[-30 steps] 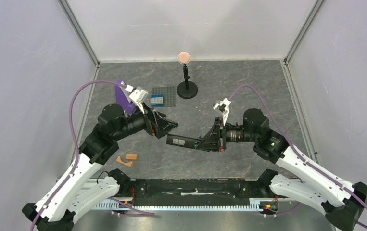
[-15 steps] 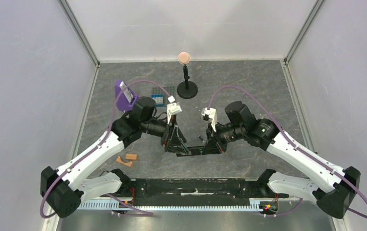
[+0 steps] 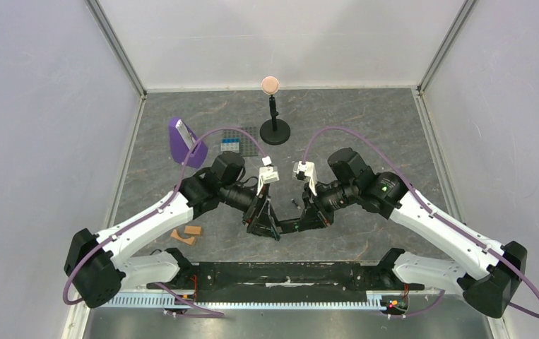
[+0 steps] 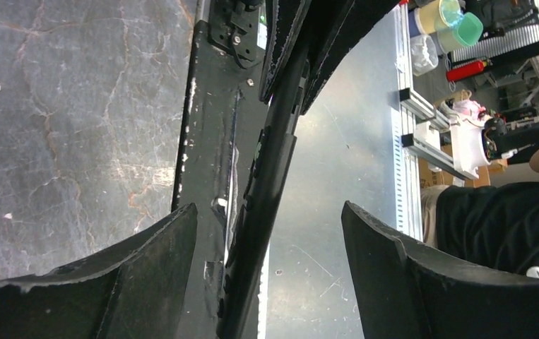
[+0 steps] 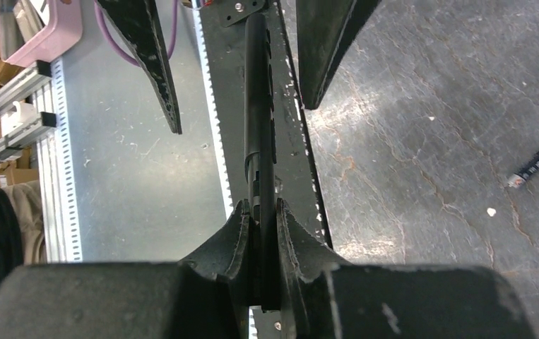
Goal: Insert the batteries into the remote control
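Over the table [image 3: 393, 127], the right gripper [image 5: 265, 212] clamps the remote control [image 5: 258, 106]; the left gripper [image 4: 268, 212] stands wide open around its free end, not touching.

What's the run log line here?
right end effector: shut on slim black rectangular remote control; left end effector: open, straddling it; dark cylindrical battery: lying loose

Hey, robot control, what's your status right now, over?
Right jaws shut on remote. Left jaws open, either side of its free end. One battery loose on table, not loaded. No obstruction seen.
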You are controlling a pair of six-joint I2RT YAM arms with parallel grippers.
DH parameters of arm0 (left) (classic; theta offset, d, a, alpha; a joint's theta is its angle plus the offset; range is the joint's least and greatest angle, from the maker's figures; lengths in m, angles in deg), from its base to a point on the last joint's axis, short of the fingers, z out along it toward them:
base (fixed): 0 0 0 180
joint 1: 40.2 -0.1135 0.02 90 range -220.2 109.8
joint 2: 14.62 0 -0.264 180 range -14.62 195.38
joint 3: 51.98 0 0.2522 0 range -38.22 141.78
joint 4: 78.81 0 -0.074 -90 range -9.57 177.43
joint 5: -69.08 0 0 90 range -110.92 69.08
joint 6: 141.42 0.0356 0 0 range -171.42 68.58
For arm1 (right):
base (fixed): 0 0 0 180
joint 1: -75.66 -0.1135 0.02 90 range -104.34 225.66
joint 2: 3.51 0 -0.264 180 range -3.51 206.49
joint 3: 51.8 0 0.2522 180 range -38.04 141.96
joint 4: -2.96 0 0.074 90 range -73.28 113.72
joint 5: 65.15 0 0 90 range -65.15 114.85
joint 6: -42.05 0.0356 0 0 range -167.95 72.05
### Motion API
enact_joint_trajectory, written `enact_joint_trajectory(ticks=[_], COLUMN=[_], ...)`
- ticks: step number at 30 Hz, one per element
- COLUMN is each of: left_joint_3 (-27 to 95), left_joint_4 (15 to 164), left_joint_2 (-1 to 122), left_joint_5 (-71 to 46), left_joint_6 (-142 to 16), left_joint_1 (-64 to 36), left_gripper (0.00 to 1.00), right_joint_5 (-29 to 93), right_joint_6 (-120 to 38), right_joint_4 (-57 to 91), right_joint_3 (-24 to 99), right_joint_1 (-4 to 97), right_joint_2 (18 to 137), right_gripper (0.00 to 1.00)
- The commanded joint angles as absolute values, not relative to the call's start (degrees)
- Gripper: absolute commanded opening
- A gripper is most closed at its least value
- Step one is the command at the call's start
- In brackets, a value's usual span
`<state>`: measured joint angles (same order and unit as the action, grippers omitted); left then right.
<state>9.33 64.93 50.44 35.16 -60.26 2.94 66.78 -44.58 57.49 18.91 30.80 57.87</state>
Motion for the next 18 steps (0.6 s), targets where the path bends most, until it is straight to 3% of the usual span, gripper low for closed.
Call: enact_joint_trajectory(ticks=[1, 6, 10, 11, 12, 13, 14, 16, 18], left_joint_3=[9.2, 9.2, 9.8, 9.9, 9.9, 9.9, 9.7, 9.2, 8.1], left_joint_4=[68.5, 68.4, 69.2, 69.7, 70.0, 70.3, 70.5, 71.6, 73.4], left_joint_2=[51.7, 52.8, 53.0, 53.0, 53.1, 53.0, 52.8, 52.2, 51.2], left_joint_5=[36.7, 36.0, 36.2, 36.5, 36.6, 36.5, 35.7, 32.9, 30.6], left_joint_6=[-58.3, -58.2, -58.9, -59.2, -59.4, -59.8, -60.3, -62.2, -64.6], left_joint_1=[5.0, 5.9, 5.9, 5.9, 5.9, 5.9, 5.9, 5.9, 5.9], left_gripper=[0.78, 0.53, 0.29, 0.19, 0.11, 0.03, 0.02, 0.02, 0.02], right_joint_5=[72.0, 73.5, 72.3, 71.8, 71.6, 71.5, 70.4, 67.2, 63.7], right_joint_6=[-42.8, -41.5, -40.5, -39.7, -39.1, -38.6, -37.6, -35.0, -31.9], right_joint_4=[53.1, 51.7, 51.5, 51.0, 50.5, 49.6, 48.3, 44.5, 40.8], right_joint_3=[20.9, 20.8, 20.4, 20.4, 20.3, 20.0, 19.6, 18.2, 17.0], right_joint_1=[30.8, 30.8, 30.8, 30.8, 30.8, 30.8, 30.8, 30.8, 30.8], right_joint_2=[57.8, 57.9, 57.4, 57.1, 56.9, 56.5, 55.8, 53.5, 50.8], right_gripper=[0.00, 0.00, 0.00, 0.02, 0.12, 0.27, 0.50, 0.81, 0.96])
